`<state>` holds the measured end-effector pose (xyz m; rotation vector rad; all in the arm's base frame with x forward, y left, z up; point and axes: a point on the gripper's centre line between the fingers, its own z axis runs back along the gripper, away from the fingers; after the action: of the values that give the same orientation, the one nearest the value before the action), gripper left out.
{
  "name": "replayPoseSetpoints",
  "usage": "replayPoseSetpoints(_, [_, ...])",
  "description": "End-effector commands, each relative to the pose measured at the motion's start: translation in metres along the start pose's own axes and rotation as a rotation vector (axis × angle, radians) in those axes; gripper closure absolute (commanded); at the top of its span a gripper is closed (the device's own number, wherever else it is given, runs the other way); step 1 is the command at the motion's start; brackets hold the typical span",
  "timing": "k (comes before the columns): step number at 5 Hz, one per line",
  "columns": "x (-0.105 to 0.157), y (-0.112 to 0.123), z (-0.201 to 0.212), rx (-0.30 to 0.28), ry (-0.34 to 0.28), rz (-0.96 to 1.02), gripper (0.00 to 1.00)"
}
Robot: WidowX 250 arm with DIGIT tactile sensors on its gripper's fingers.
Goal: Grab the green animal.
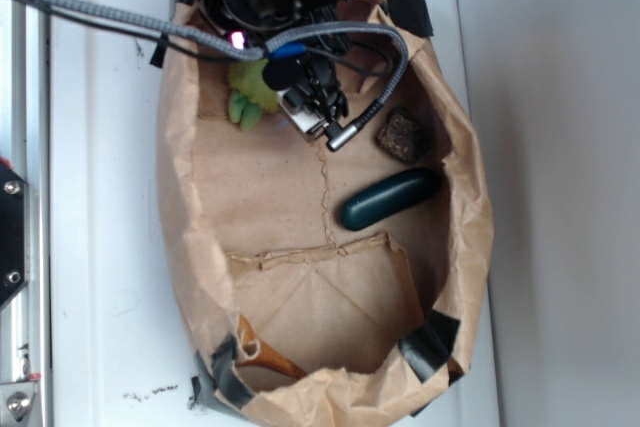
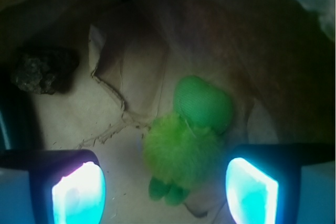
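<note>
The green animal [image 2: 184, 148] is a small plush with a fuzzy lime body, a smooth green head and little feet. It lies on the brown paper floor of the bag [image 2: 84, 114]. In the exterior view the green animal [image 1: 247, 99] shows at the upper left inside the bag, partly hidden by my arm. My gripper [image 2: 165, 190] is open, and its glowing pads [image 2: 79, 192] stand either side of the toy's lower body without touching it. The gripper [image 1: 290, 87] hangs just right of the toy in the exterior view.
A dark green cucumber-like object [image 1: 390, 197] lies mid-right in the paper bag [image 1: 300, 277]. A brown rough lump [image 1: 403, 134] sits above it and also shows as the lump [image 2: 42, 69] in the wrist view. An orange-brown piece [image 1: 262, 352] lies at the bag's near end. Bag walls rise all round.
</note>
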<state>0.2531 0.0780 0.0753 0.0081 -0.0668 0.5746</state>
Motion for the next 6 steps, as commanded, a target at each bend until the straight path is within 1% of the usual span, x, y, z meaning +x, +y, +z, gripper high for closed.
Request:
replayPoseSetpoints(1, [0.007,0.012,-0.019,0.058,-0.091,-0.004,0.00])
replayPoseSetpoints(2, [0.014,0.011,-0.034,0.072,-0.111,0.007,0.00])
replayPoseSetpoints(3, [0.016,0.005,-0.046,0.081,-0.128,0.000,0.00])
replayPoseSetpoints(4, [0.018,0.000,-0.054,0.086,-0.133,0.008,0.14])
replayPoseSetpoints(5, [0.019,-0.001,-0.049,0.075,-0.151,0.004,1.00])
replayPoseSetpoints(6, [0.016,-0.011,-0.015,0.009,-0.148,-0.035,1.00])
